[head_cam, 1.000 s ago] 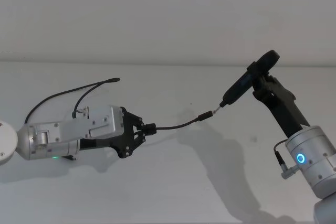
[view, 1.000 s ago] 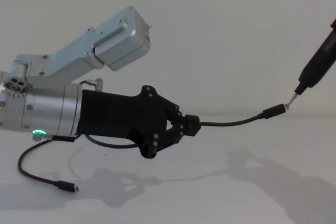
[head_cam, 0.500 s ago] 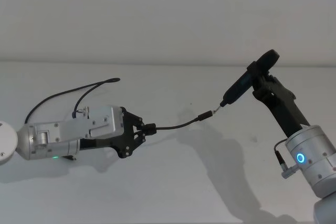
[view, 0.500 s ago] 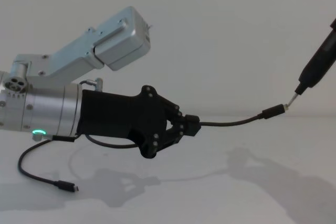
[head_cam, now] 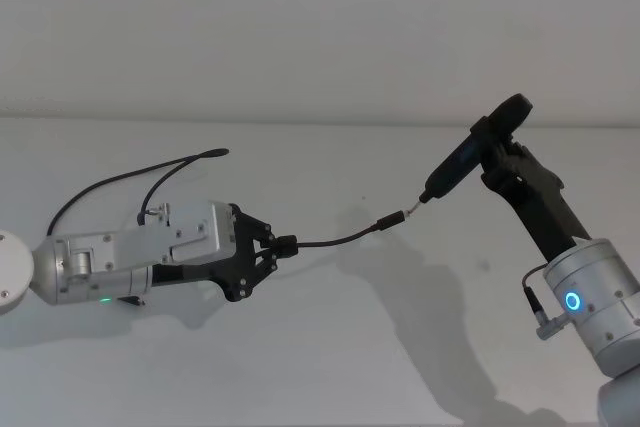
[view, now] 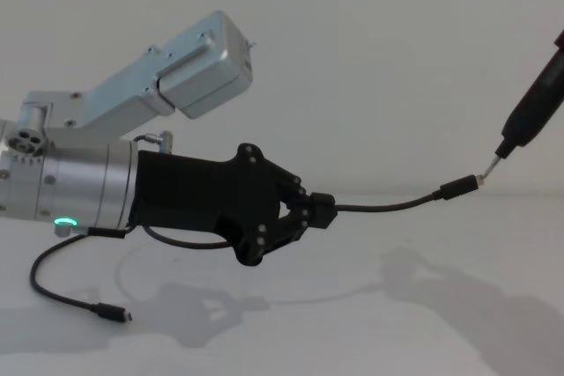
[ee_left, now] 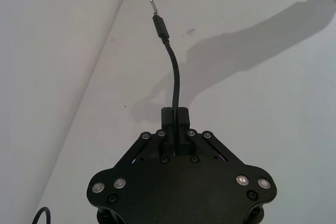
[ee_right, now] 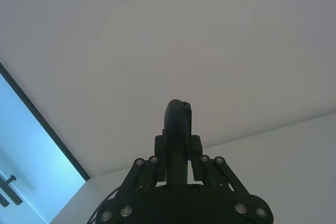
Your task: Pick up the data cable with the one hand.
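My left gripper (head_cam: 281, 243) (view: 322, 210) (ee_left: 174, 115) is shut on the data cable (head_cam: 340, 239) (view: 397, 206) (ee_left: 175, 77), held well above the white table. The cable arcs forward and to the right from the fingers. Its small plug (head_cam: 390, 221) (view: 458, 188) (ee_left: 160, 27) has a pale metallic tip, which meets the thin metal tip of a narrow dark tool (head_cam: 460, 160) (view: 533, 107) (ee_right: 178, 119). My right gripper (head_cam: 500, 152) (ee_right: 177, 148) is shut on that tool, raised at the right and pointing it down and to the left.
A black lead (head_cam: 110, 185) loops over the table (head_cam: 330, 347) behind my left arm. Another black lead, ending in a small dark plug (view: 113, 312), curls in the air below that arm. A white wall (head_cam: 320, 27) closes the back.
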You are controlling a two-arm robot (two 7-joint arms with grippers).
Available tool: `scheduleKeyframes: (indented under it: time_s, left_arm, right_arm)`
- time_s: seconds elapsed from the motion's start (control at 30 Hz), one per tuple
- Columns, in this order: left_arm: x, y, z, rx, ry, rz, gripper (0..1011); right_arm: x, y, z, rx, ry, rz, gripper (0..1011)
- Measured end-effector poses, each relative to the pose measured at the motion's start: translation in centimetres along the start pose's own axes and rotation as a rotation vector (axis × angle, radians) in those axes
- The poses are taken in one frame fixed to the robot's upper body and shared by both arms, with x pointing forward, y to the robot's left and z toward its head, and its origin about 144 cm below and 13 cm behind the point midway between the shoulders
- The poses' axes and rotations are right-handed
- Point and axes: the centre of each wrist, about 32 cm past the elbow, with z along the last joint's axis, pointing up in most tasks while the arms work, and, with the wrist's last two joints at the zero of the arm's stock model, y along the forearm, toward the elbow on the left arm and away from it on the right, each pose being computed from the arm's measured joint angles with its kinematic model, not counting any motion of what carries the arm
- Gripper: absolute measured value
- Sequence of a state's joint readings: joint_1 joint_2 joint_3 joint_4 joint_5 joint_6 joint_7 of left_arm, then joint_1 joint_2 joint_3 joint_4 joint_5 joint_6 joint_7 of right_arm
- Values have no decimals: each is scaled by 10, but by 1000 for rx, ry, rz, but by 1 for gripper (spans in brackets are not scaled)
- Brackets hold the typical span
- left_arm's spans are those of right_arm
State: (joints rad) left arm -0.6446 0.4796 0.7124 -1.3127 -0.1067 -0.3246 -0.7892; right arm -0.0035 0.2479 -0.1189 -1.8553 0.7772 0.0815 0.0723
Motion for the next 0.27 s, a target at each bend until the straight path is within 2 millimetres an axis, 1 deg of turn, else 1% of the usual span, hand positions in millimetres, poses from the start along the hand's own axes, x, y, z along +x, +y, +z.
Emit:
scheduleKeyframes:
  time_s: [0.27]
  left_arm:
    - [0,0,0,0,0,0,50]
  right_arm:
    - [0,0,0,0,-1,1,274]
